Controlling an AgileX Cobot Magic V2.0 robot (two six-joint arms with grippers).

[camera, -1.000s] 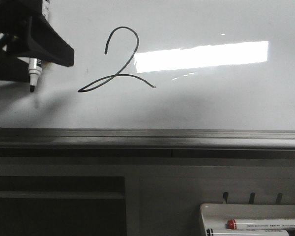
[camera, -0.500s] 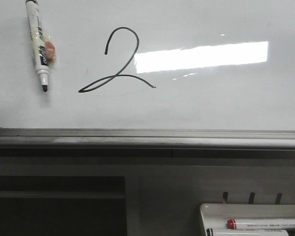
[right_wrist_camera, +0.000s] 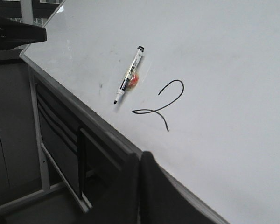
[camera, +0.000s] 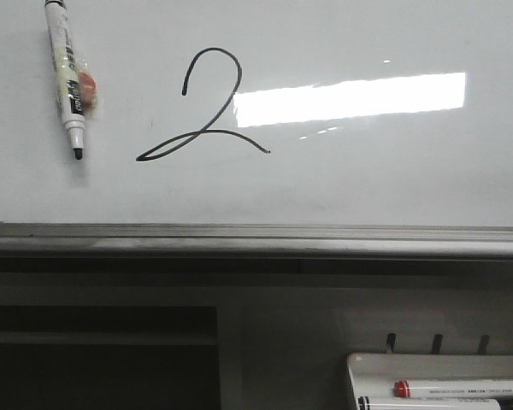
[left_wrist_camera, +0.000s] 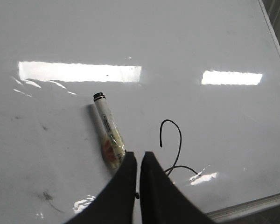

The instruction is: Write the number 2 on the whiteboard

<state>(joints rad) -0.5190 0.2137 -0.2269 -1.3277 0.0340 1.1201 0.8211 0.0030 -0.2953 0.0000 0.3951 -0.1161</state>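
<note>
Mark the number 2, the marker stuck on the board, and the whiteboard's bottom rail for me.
number 2 (camera: 207, 128): front view, where the downstroke meets the lower loop.
marker (camera: 67, 73): front view, middle of its white barrel.
whiteboard bottom rail (camera: 325, 239): front view, bare grey metal.

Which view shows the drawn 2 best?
Front view: the number 2 sits whole, square-on and large on the whiteboard. The right wrist view shows it whole but slanted and smaller; in the left wrist view the left gripper hides its lower part.

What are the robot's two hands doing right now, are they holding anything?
Left gripper: shut, holding nothing; the marker sticks to the whiteboard by itself.
Right gripper: shut, holding nothing.
</note>
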